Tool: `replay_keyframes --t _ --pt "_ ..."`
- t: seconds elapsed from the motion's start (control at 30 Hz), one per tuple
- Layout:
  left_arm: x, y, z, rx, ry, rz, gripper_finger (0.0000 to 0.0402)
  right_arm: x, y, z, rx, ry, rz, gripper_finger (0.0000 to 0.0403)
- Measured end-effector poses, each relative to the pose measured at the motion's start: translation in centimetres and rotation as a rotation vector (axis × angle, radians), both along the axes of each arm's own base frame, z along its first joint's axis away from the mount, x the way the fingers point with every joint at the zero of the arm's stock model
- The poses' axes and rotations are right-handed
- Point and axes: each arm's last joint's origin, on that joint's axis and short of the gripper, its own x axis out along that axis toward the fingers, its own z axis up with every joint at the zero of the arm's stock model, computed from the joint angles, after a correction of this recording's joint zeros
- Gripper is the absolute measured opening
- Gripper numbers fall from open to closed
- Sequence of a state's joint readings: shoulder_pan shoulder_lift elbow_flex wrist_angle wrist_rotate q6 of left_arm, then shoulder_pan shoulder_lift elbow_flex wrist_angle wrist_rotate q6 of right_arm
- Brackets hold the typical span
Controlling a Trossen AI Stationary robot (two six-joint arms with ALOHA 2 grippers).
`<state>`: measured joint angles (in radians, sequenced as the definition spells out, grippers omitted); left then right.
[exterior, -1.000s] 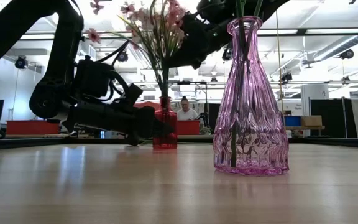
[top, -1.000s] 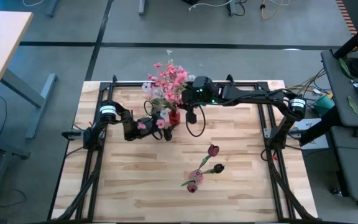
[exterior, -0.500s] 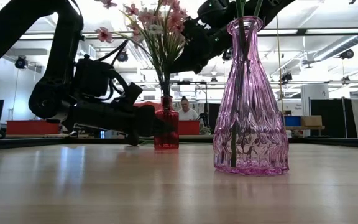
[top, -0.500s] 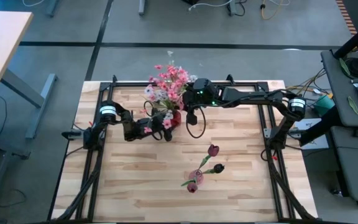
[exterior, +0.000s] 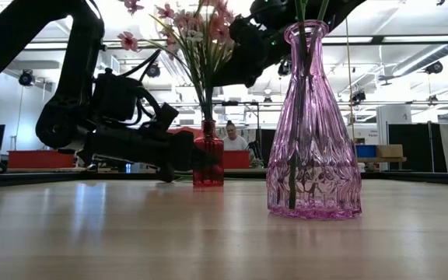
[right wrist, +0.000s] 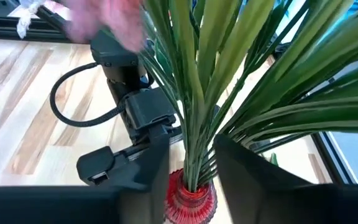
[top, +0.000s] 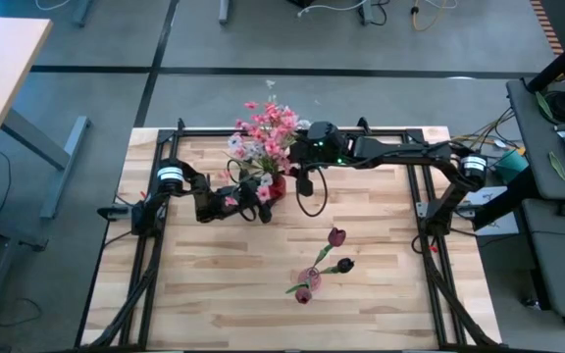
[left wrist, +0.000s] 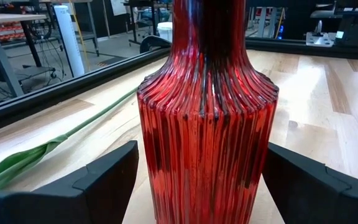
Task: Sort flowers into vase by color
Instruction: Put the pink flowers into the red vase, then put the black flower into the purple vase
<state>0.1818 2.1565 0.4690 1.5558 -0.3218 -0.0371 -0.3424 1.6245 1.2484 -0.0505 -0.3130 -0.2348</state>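
A ribbed red vase (top: 276,183) (exterior: 207,159) stands on its base at the table's far middle. It holds a bunch of pink flowers (top: 268,127) (exterior: 193,31) with a few white blossoms (top: 237,143). My left gripper (left wrist: 202,162) (top: 267,193) is at the vase's body. My right gripper (right wrist: 193,155) (top: 295,169) is at the stems just above the vase's mouth. A pink glass vase (top: 309,279) (exterior: 313,124) stands near the middle and holds three dark red tulip buds (top: 336,236). My left gripper has the red vase's lower body (left wrist: 166,155) between its two fingers (left wrist: 104,180), coming level from the table's left. The vase stands upright on the table. My right gripper is opening around the bundle of green stems (right wrist: 194,134) just above the red vase's mouth (right wrist: 191,196), its fingers (right wrist: 148,168) coming slanting from above and the right. The stems' lower ends sit in the vase.
A loose green stem with a leaf (left wrist: 48,146) lies on the table beside the red vase, toward the black frame rail (left wrist: 55,93). The pink vase stands between the red vase and the near edge. A person (exterior: 229,136) sits far behind the table.
The pink bunch has swung slightly toward the table's right and stands more upright in the red vase, with my right gripper on its stems. The red vase and my left gripper have stayed where they were.
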Motion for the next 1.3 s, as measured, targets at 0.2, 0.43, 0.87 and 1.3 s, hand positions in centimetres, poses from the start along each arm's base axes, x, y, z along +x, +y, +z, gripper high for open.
replay_keyframes --t 0.2,0.43,0.87,1.3 --pt "0.0 0.0 0.0 -0.002 -0.001 0.0 0.031 -0.9 0.3 1.2 0.0 0.001 0.0 0.0195" --pt "0.0 0.0 0.1 -0.023 -0.02 0.003 0.0312 -2.3 0.8 3.0 0.0 0.0 0.001 0.0235" --pt "-0.2 0.0 0.6 -0.044 -0.048 0.007 0.0352 -3.8 2.0 4.6 0.009 0.009 0.014 0.0245" --pt "-4.5 -0.8 2.3 -0.06 -0.027 0.009 0.036 -4.4 2.5 4.8 0.031 0.049 0.02 0.0242"
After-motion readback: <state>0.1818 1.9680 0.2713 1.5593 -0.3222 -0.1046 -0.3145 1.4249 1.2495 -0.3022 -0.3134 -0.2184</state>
